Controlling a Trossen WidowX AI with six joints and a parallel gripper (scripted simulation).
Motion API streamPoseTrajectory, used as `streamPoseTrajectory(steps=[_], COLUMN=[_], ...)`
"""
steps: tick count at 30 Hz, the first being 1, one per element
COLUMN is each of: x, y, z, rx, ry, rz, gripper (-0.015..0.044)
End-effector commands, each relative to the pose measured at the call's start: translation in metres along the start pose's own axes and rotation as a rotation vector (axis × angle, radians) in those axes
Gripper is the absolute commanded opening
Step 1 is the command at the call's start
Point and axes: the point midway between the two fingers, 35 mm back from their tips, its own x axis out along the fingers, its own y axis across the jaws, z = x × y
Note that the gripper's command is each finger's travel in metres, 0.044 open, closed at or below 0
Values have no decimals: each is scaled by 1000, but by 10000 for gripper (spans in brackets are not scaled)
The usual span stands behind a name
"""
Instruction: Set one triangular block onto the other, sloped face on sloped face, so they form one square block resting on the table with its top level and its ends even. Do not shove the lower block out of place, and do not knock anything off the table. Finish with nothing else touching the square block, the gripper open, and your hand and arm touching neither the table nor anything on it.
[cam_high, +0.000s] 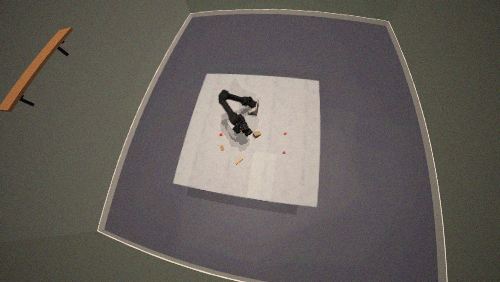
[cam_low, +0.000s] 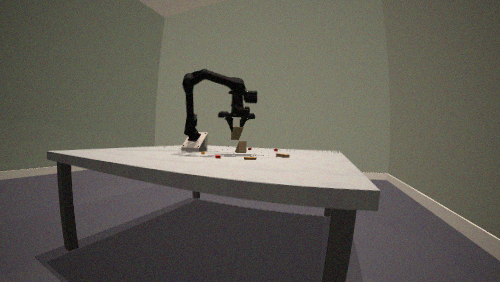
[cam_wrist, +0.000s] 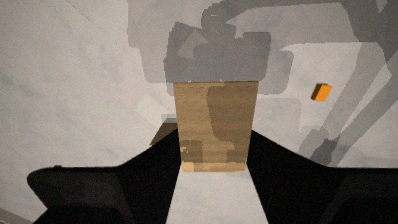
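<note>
air gap: between raised block (cam_low: 236, 133) (cam_wrist: 217, 125) and lower block (cam_high: 257, 134) (cam_low: 241, 147) (cam_wrist: 162, 134) | low obstacles: 3 red pieces (cam_high: 285, 133) (cam_low: 218, 156), spread out

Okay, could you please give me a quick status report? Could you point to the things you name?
Gripper (cam_low: 237, 127) (cam_wrist: 211, 130) shut on tan wooden triangular block (cam_low: 237, 133) (cam_wrist: 230, 115), raised. Matching wooden block (cam_high: 256, 134) (cam_low: 241, 147) on table, below. Blocks unjoined; nothing visibly between them.

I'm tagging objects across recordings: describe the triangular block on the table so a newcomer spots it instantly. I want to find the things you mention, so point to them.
On the pale table (cam_high: 290, 185) (cam_low: 150, 162), find the black arm's gripper (cam_low: 236, 125) (cam_wrist: 211, 130), shut on a wooden triangular block (cam_low: 237, 133) (cam_wrist: 220, 120). The lower triangular block (cam_high: 257, 134) (cam_low: 241, 147) sits beneath it in the exterior view. It stands taller than the flat wooden pieces nearby, and nothing grips it.
</note>
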Motion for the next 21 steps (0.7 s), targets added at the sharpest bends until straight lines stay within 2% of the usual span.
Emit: streamPoseTrajectory(steps=[1,21], x=[-7,-38], y=[10,48], z=[-14,-97], rx=[-8,-12], ry=[7,19], rz=[8,15], gripper=[0,0])
